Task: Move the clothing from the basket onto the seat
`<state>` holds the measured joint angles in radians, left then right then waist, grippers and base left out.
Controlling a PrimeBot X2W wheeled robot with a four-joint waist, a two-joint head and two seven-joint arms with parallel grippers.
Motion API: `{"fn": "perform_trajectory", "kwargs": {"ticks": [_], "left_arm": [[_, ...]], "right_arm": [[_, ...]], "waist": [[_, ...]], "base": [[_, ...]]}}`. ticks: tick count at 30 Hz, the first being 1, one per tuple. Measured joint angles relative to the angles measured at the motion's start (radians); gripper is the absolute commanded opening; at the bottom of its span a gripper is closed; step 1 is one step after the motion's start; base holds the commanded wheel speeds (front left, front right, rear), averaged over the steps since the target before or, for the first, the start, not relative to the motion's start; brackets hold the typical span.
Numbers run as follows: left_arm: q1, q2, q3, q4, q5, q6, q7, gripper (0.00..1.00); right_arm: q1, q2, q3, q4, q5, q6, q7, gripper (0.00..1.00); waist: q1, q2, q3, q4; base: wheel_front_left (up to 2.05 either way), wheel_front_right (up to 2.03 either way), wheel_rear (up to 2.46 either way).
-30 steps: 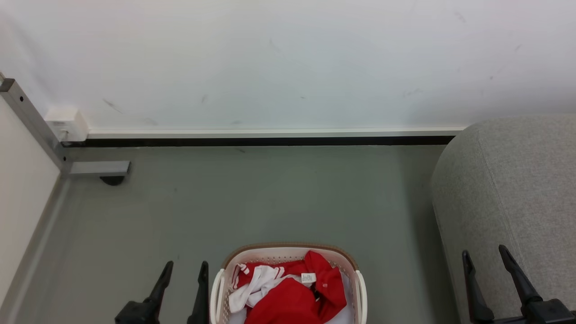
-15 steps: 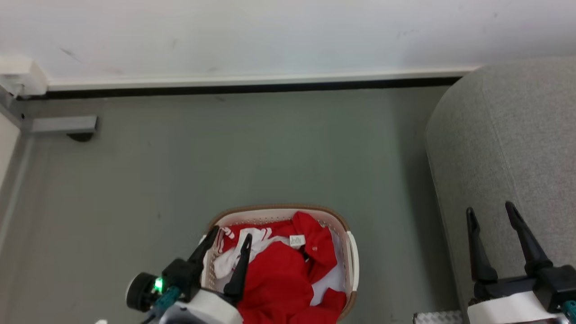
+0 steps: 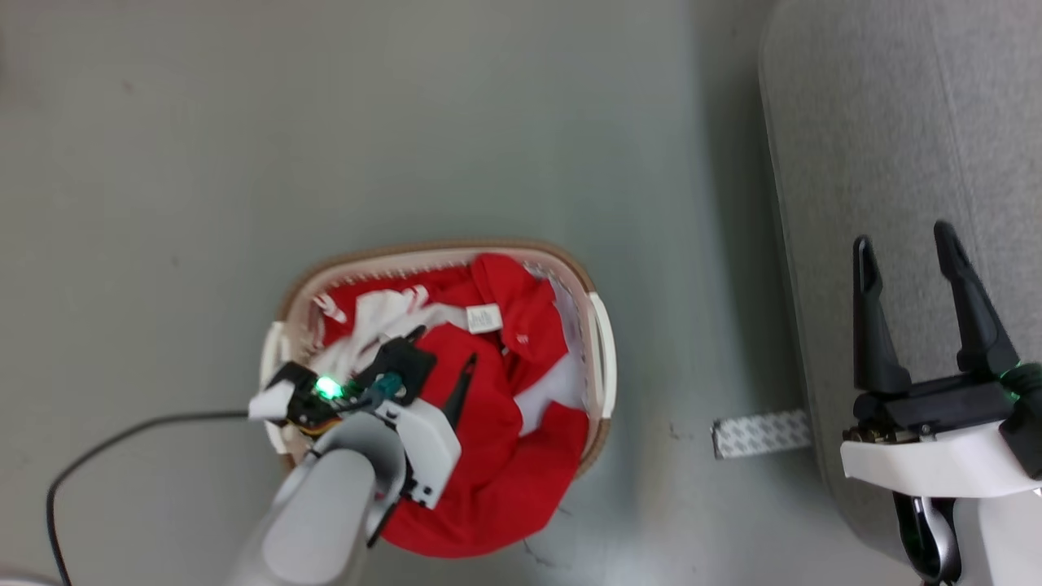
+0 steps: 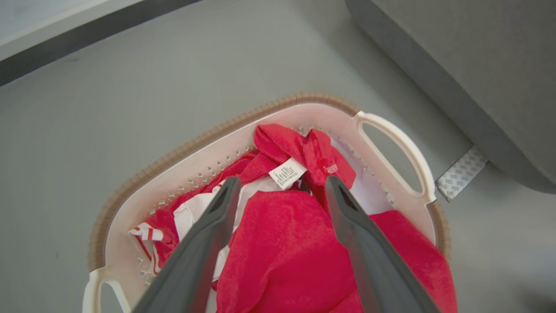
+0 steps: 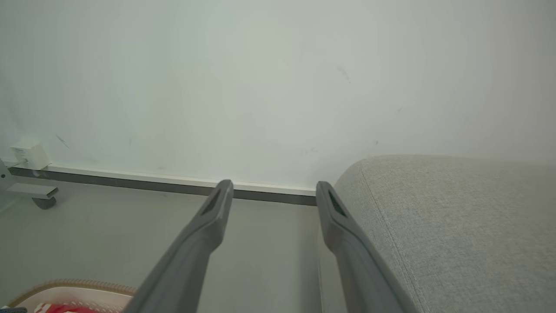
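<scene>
Left hand now over clothing

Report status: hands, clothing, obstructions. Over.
Left hand open above soft red-and-white fabric clothing in cream-white holed plastic basket. Right hand open, empty, beside large grey woven sofa. Flat patterned strip on floor between; no obstruction seen.

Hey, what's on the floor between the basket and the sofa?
Mostly bare grey floor; one pale patterned strip lies at the foot of the sofa, right of the basket. The head view shows it.
</scene>
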<state>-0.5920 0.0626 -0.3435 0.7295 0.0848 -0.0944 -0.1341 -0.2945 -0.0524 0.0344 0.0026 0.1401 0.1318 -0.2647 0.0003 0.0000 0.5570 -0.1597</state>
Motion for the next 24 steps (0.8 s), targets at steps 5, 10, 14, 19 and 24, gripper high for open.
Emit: {"fn": "perform_trajectory", "kwargs": {"ticks": [5, 10, 14, 19, 24], "left_arm": [[-0.089, 0.028, -0.007, 0.099, 0.033, 0.027, 0.081, 1.00], [-0.155, 0.044, -0.022, 0.144, 0.051, 0.044, 0.112, 1.00], [-0.199, 0.067, -0.029, 0.178, 0.074, 0.067, 0.166, 1.00], [-0.226, 0.102, -0.033, 0.216, 0.083, 0.077, 0.222, 1.00], [-0.227, 0.112, -0.048, 0.248, 0.090, 0.078, 0.239, 1.00]], "right_arm": [[-0.033, 0.000, 0.020, -0.039, 0.040, 0.000, 0.000, 1.00], [-0.044, 0.000, 0.032, -0.060, 0.073, 0.000, 0.000, 1.00], [-0.053, 0.000, 0.049, -0.078, 0.100, 0.000, 0.000, 1.00], [-0.054, 0.001, 0.073, -0.090, 0.121, 0.000, 0.000, 1.00], [-0.055, 0.000, 0.081, -0.091, 0.134, 0.000, 0.000, 1.00]], "waist": [[0.0001, 0.0000, 0.106, -0.046], [0.0000, 0.0000, 0.189, -0.092], [0.0000, 0.0000, 0.247, -0.122], [0.0000, 0.0000, 0.305, -0.159], [-0.0001, 0.0000, 0.334, -0.199]], "base": [[0.00, 0.00, 0.00], [0.00, 0.00, 0.00], [0.00, 0.00, 0.00], [0.00, 0.00, 0.00], [0.00, 0.00, 0.00]]}}
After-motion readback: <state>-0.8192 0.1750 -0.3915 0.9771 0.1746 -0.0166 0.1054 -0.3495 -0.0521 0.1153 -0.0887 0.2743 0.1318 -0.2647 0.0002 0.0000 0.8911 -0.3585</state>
